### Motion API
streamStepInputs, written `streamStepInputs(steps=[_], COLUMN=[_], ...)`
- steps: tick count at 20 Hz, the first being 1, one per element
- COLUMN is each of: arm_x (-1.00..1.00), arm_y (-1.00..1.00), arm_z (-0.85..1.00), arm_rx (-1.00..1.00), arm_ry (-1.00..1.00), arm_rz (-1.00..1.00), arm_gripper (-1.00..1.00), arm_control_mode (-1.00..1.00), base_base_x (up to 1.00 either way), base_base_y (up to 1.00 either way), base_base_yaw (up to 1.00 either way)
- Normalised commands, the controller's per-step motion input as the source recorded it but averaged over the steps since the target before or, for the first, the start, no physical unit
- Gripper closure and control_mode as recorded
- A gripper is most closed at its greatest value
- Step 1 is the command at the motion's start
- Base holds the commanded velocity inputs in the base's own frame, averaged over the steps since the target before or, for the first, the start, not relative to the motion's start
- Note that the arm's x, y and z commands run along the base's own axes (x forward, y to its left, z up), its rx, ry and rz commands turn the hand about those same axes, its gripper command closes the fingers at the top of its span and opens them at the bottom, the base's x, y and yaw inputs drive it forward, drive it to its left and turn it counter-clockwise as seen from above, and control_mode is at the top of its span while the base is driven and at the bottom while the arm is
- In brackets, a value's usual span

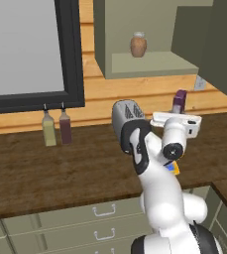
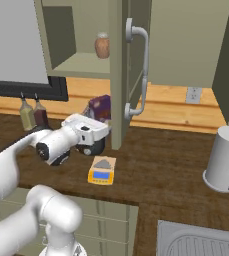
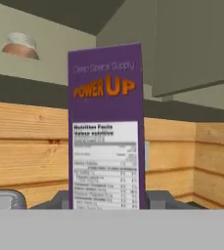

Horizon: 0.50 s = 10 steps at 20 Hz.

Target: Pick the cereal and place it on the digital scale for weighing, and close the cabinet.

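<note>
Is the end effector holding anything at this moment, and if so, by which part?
Yes: the end effector grips the cereal box upright by its lower end, one finger on each broad side, nutrition-facts face toward the hand camera.

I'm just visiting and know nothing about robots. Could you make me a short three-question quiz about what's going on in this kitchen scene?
1. True or false: the olive-green wall cabinet door with the long silver bar handle is shut.
2. What is the gripper holding? A) brown ceramic jar B) tall thin purple cereal box C) white kettle
3. In a few words: what small flat yellow-orange device with a grey top plate lies on the dark wooden counter below the gripper?

Key:
1. False; it stands open, and the brown ceramic jar shows on the shelf.
2. B, the purple cereal box.
3. The digital scale.
</note>
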Motion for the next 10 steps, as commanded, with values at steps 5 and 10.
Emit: streamStepInputs(steps=[5, 10], arm_x=[-0.07, 0.00], arm_y=[0.04, 0.00], arm_z=[-0.14, -0.29], arm_rx=[0.00, 0.13], arm_ry=[0.00, 0.02], arm_rz=[0.31, 0.29], arm_gripper=[1.00, 1.00], arm_control_mode=[-1.00, -1.00], base_base_x=[0.00, 0.00], base_base_y=[0.00, 0.00], base_base_yaw=[0.00, 0.00])
